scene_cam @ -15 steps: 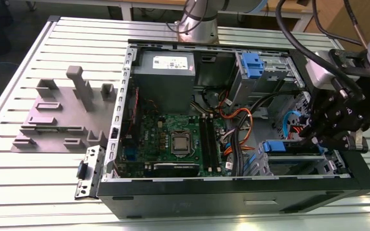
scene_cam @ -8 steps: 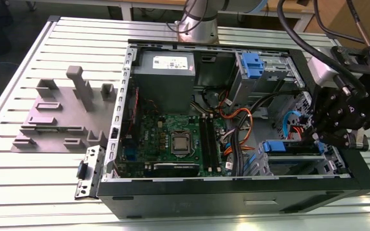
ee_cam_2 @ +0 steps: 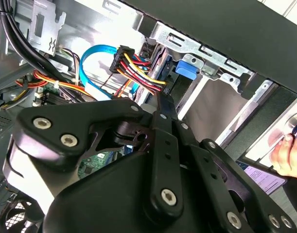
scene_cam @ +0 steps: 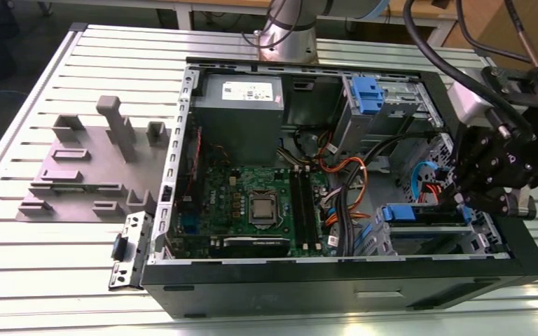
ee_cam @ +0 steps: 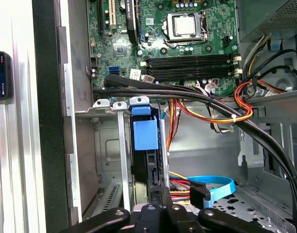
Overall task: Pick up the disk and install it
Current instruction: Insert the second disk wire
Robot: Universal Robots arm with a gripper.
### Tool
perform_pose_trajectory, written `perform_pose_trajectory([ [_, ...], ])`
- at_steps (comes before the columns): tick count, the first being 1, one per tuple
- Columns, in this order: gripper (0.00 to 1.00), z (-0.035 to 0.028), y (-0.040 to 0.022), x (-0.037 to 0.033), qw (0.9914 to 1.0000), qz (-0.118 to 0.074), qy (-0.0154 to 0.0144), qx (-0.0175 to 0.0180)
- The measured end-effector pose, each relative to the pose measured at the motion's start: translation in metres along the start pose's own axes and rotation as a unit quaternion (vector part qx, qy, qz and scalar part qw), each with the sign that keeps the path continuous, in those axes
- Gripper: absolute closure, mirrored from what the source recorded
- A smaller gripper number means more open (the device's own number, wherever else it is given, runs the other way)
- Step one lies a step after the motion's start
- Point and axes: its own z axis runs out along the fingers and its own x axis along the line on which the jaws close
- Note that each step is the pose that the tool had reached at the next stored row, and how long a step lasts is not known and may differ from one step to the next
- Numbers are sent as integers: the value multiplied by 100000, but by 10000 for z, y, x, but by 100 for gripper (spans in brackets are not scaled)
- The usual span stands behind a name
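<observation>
End effector [scene_cam: 482, 199] is shut next to the disk [ee_cam: 147, 145], which sits edge-on in the drive bay [scene_cam: 428, 234] of the computer case [scene_cam: 344, 294]. Installing looks underway; seating fully calls for a straight push.

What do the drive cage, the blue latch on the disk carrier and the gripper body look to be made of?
Drive cage: bare sheet metal, dull silver with stamped tabs and folds. Blue latch: likely moulded plastic, with uniform matte colour and rounded edges. Gripper body: black, semi-matte linkages joined by silver screws; whether coated metal or hard plastic is unclear.
</observation>
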Motion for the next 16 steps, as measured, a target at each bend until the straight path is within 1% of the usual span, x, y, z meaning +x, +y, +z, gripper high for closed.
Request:
perform_pose_trajectory([
  [9, 89, -5, 1, 0, 100000, -6, 6, 1],
  [12, 89, -4, 20, 1, 100000, -1, 1, -2],
  [16, 89, -2, 78, 7, 100000, 0, 0, 1],
])
